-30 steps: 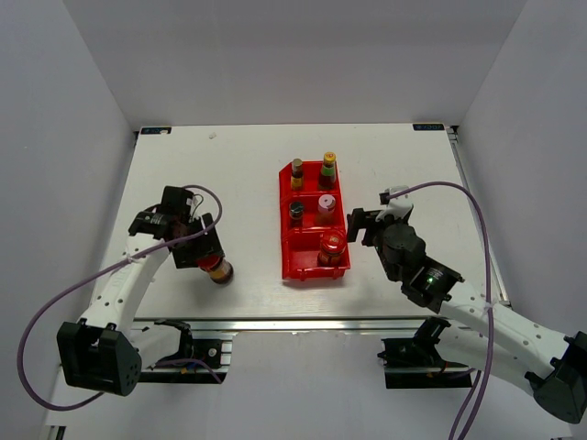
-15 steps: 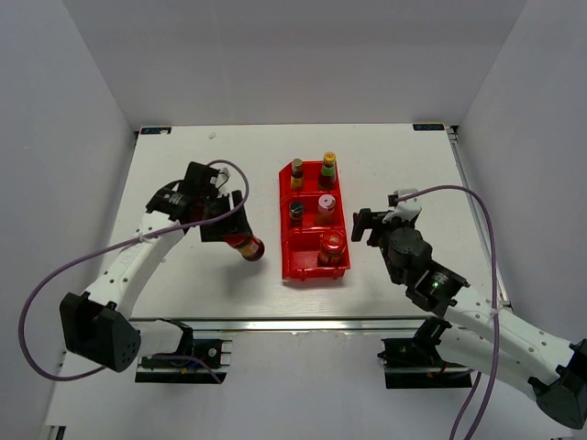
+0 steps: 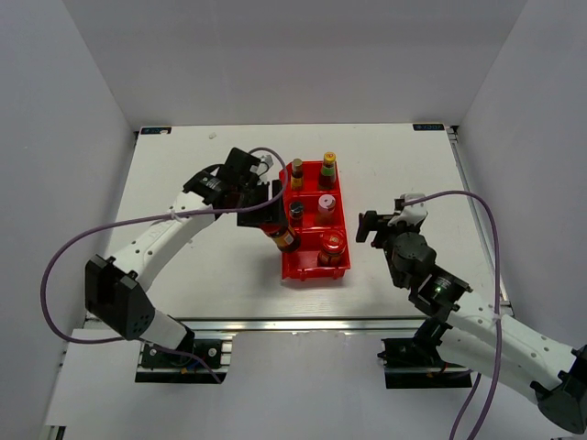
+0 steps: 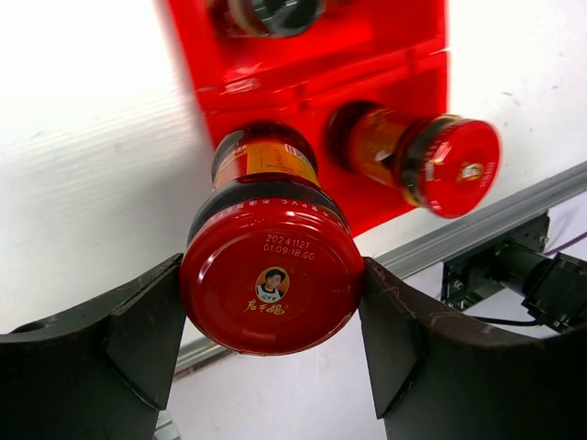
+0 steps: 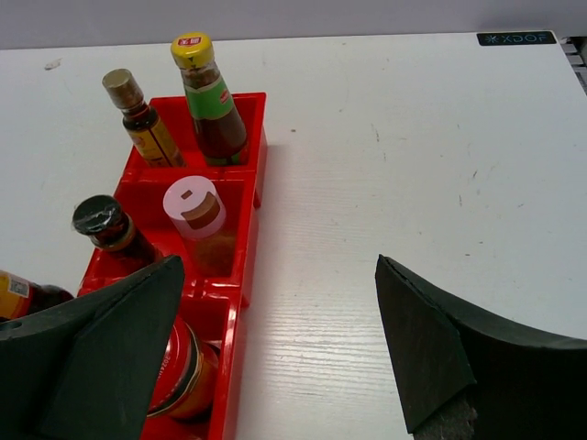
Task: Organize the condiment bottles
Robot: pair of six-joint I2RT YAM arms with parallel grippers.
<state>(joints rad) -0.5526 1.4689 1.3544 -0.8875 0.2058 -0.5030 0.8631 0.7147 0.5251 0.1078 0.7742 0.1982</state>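
The red-lidded jar [image 4: 271, 284], pinched at its lid by the left gripper [image 4: 271, 325], has travelled from over the bare table to the red tray's [image 3: 315, 271] left rim, near the second jar [image 3: 332, 246]. Its lid bears a portrait logo and a stamp beginning 2024. The right gripper [image 3: 369, 227] hangs spread wide, right of the tray.

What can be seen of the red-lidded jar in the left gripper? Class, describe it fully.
The jar is squat, dark glass by its look, with a yellow-orange label and a wide red lid printed with a portrait and a date. The left gripper clamps the lid on both sides. It hangs tilted, base over the edge of the red tray; contact there cannot be told.
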